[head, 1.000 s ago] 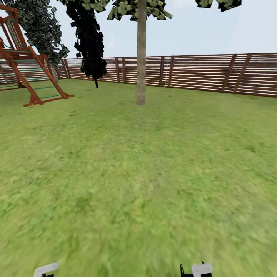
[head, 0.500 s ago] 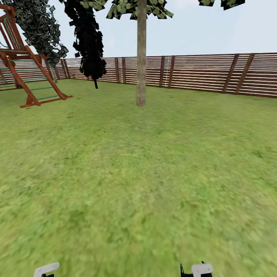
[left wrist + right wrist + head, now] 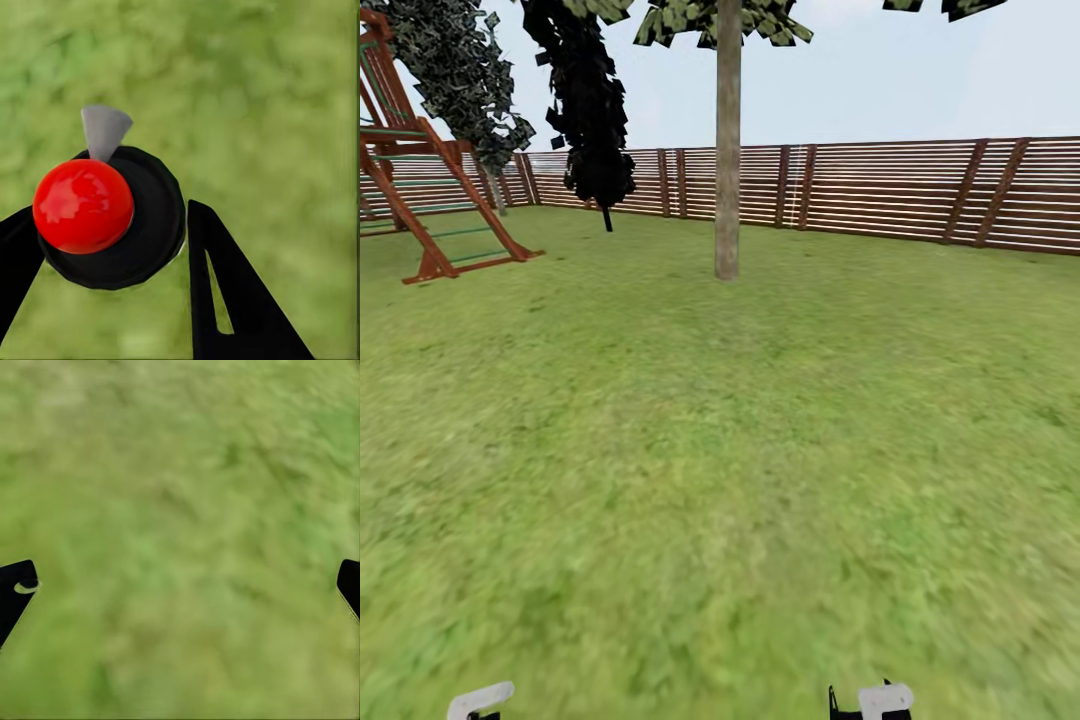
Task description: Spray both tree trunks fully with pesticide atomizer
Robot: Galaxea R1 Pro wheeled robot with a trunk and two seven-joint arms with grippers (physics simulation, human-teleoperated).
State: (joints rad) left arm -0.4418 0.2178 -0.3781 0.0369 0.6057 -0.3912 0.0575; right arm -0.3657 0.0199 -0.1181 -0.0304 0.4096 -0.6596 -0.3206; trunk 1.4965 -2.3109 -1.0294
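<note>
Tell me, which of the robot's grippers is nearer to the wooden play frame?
Left. The left gripper sits low on the play frame's side of the view; the right gripper is farther across the grass, away from it.

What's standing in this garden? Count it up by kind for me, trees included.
Pale-trunked tree: 1
Dark-leaved trees: 2
Wooden climbing frame: 1
Slatted fence: 1
Total: 5
The loose leaves at the top right edge may belong to another tree and are not counted.
</note>
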